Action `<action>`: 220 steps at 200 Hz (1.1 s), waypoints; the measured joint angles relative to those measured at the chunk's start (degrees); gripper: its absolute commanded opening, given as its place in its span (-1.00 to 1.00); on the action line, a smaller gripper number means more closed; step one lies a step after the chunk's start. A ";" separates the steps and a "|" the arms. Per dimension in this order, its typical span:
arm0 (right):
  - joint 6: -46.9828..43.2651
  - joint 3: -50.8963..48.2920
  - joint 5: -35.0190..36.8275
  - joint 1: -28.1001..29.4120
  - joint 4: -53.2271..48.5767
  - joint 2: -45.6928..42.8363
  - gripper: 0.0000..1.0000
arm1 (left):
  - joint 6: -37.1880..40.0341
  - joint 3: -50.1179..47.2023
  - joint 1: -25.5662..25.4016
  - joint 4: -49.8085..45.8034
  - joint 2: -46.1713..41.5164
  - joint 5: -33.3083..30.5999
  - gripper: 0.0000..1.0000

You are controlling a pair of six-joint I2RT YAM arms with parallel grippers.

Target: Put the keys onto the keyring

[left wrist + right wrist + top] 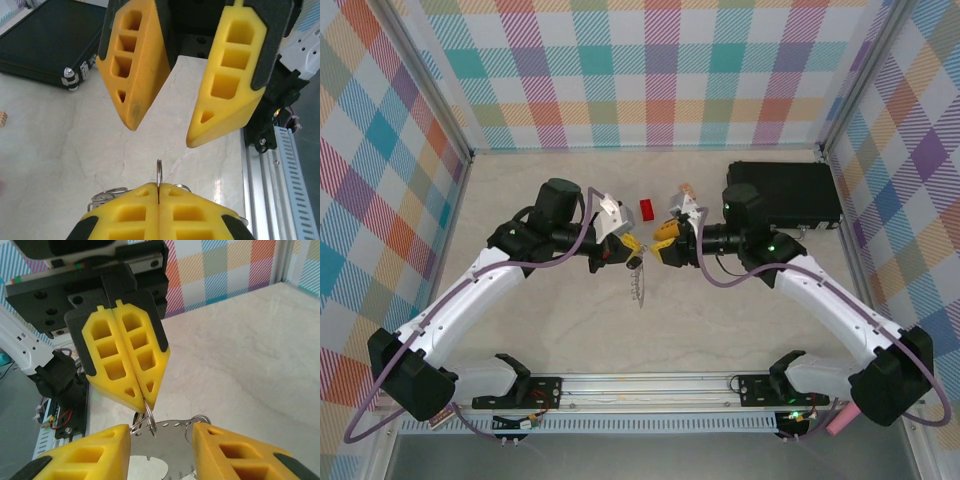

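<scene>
My left gripper (632, 252) is shut on a small wire loop (159, 174) of the keyring. The keyring (640, 285) hangs below it, edge-on, over the middle of the table. In the right wrist view the keyring's flat grey plate (170, 447), with holes and more wire loops, hangs between the spread fingers of my right gripper (162, 440). That gripper is open and holds nothing. The left fingers (127, 360) pinch the loop just above it. In the top view the right gripper (665, 243) faces the left one closely. The key's black head shows just below the left fingertips.
A black case (785, 193) lies at the back right, behind the right arm. A red block (647, 209) and a small tan block (686, 187) sit just beyond the grippers. The aluminium rail (650, 385) runs along the near edge. Checked walls enclose the table.
</scene>
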 measured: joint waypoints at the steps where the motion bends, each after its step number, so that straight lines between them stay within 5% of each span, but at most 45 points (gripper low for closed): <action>1: -0.07 0.07 -0.04 0.00 -0.11 0.09 -0.27 | 0.07 0.02 0.00 -0.07 0.00 0.00 -1.00; 125: -4.04 4.94 -3.28 2.38 -8.11 7.67 -0.34 | 1.77 0.04 -0.02 -1.90 0.48 -0.42 -1.00; 187: -5.44 5.84 -3.52 3.39 -8.81 8.76 -0.99 | 1.77 0.09 -0.11 -3.13 0.85 -0.85 -1.00; 220: -5.51 5.84 -3.34 3.45 -8.94 8.74 -1.00 | 1.77 0.09 -0.11 -3.17 0.85 -0.87 -1.00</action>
